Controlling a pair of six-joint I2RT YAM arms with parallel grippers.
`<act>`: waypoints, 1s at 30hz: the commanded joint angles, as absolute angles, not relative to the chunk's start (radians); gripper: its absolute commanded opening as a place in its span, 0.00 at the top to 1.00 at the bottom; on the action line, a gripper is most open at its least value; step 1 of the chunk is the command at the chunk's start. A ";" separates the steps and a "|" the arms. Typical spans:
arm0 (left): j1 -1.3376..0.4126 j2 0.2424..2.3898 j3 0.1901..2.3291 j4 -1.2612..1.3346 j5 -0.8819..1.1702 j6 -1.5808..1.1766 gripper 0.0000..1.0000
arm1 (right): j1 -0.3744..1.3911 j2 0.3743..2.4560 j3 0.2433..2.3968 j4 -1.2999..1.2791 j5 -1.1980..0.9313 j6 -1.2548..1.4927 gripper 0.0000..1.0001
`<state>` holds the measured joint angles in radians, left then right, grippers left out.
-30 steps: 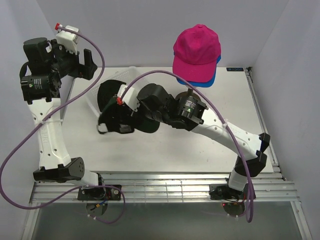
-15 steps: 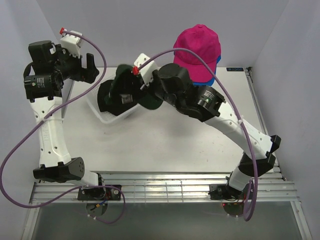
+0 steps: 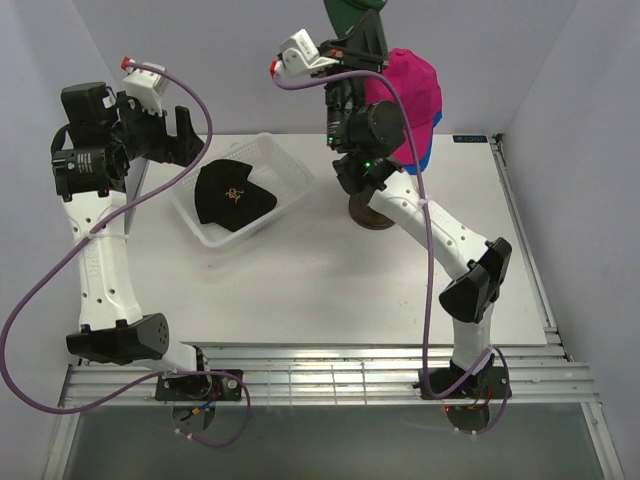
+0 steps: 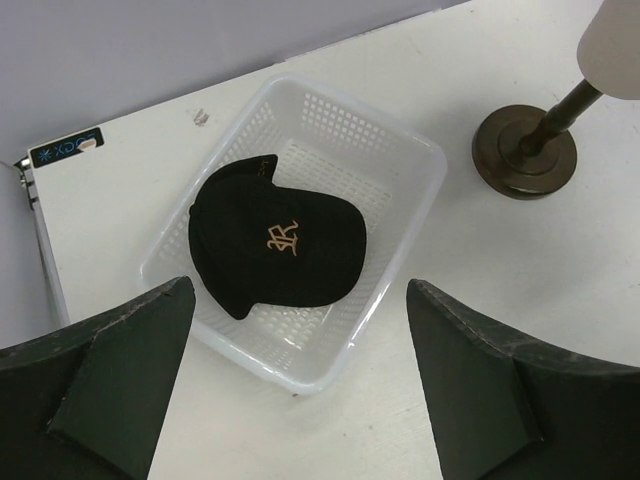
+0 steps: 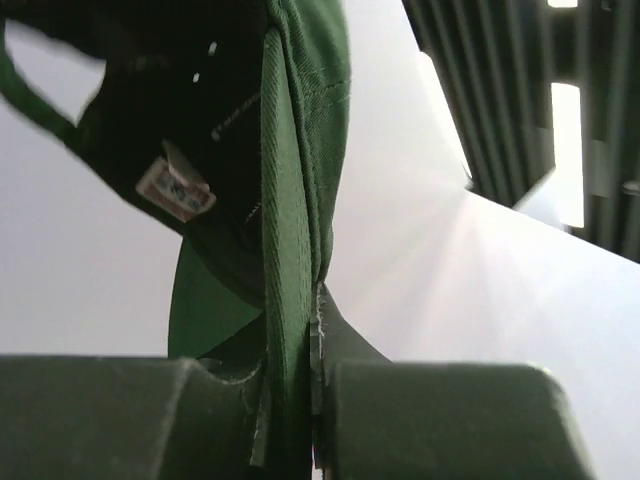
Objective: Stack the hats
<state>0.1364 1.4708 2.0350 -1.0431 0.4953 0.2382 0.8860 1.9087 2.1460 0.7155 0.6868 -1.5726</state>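
You're holding green cap [image 3: 350, 12] at top centre of frame | right gripper [image 5: 313, 330] pinching its edge | left gripper [image 4: 298, 300] spread above black cap [image 4: 275, 245] | aim: centring crown over pink cap [image 3: 408, 90] before lowering

The overhead view's top edge is cutting off most of the green cap [image 3: 350, 12], and the right arm [image 3: 372, 130] is covering part of the pink cap [image 3: 418, 90]. That cap is hiding all but a sliver of the blue cap [image 3: 425, 158], and the left wrist view is cropping the mannequin head [image 4: 612, 35].
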 commanded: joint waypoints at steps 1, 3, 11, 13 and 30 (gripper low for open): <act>0.141 1.489 2.049 -1.025 0.567 0.215 0.03 | 0.793 1.824 2.080 0.967 0.739 -1.841 0.92; 0.141 1.500 2.060 -1.023 0.575 0.198 0.04 | 0.767 1.793 2.030 0.971 0.742 -1.890 0.92; 0.141 1.497 2.054 -1.015 0.597 0.193 0.05 | 0.746 1.697 1.823 0.740 0.851 -2.003 0.92; 0.141 1.493 2.049 -1.015 0.600 0.198 0.05 | 0.746 1.666 1.774 0.668 0.888 -1.991 0.92; 0.141 1.476 2.017 -1.012 0.607 0.209 0.05 | 0.900 1.600 1.667 0.417 1.046 -1.884 0.92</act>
